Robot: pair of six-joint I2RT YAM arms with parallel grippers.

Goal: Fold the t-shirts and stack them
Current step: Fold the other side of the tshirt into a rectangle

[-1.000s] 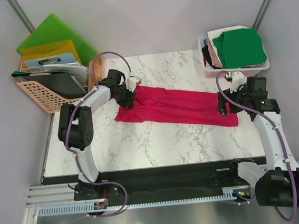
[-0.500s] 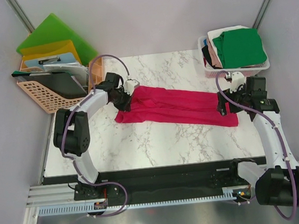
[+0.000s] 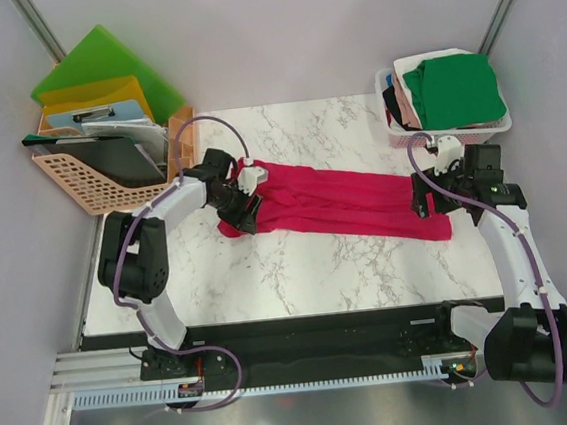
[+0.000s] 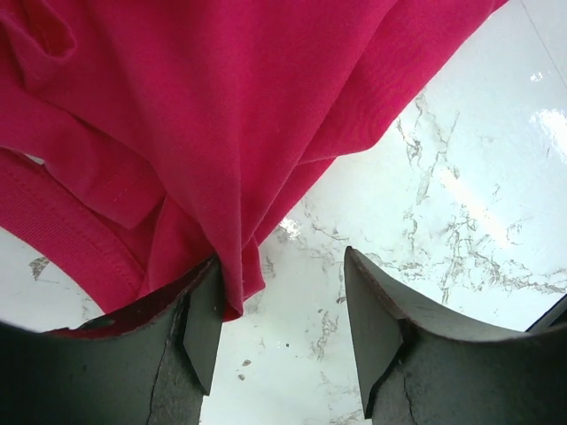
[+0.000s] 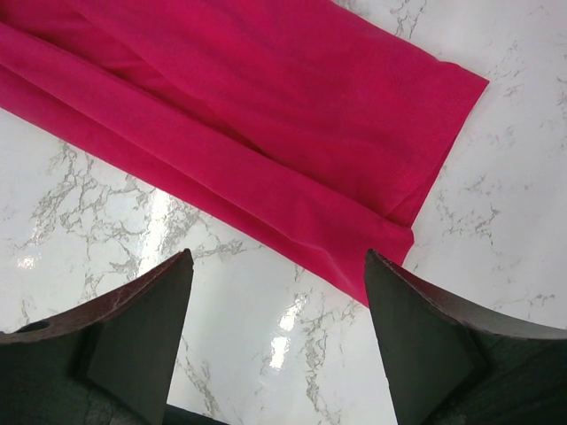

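On the marble desk (image 3: 299, 271), seen from above, the crimson t-shirt (image 3: 328, 200) lies stretched out, with the left end effector (image 3: 245, 201) over its left end and the right end effector (image 3: 425, 199) over its right end. In the left wrist view the jaws stand apart, and a hanging fold of the shirt touches one finger (image 4: 199, 328). In the right wrist view the jaws stand wide apart, with the shirt's end flat just beyond them

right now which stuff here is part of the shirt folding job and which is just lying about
Job: crimson t-shirt, gathered into a long strip; stacked t-shirts in the white basket.
Lying about: green and yellow folders; peach basket holding them.
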